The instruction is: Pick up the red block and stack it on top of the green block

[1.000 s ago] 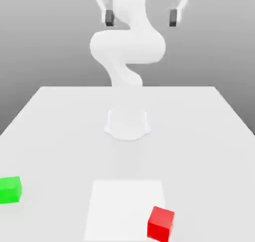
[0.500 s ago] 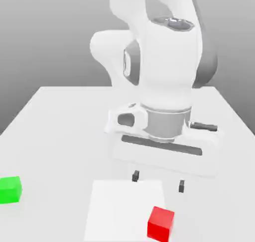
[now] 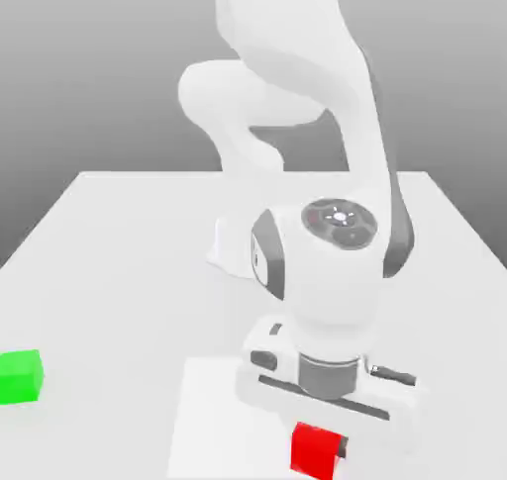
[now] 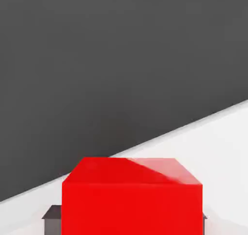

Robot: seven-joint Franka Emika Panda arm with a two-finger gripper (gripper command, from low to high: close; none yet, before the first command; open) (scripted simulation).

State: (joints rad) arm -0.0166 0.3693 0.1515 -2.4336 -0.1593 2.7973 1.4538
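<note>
The red block [image 3: 315, 450] sits on the white table near the front, a little to the exterior view's right. My gripper [image 3: 319, 440] has come down over it, with the hand's wide white body just above the block. In the hand view the red block [image 4: 131, 200] lies between the jaws, and a dark fingertip [image 4: 51, 213] presses against its side, so the gripper is shut on it. The block still looks level with the table. The green block [image 3: 20, 376] rests alone at the exterior view's far left, well apart from the gripper.
A paler white square patch [image 3: 213, 409] marks the table [image 3: 119, 250] under and beside the red block. The arm's round base [image 3: 233, 250] stands at the table's middle. The table's front edge lies close in front of the red block.
The arm swung down from high above the table to the red block. The fingers, wide apart half a second ago, have closed on the block.
</note>
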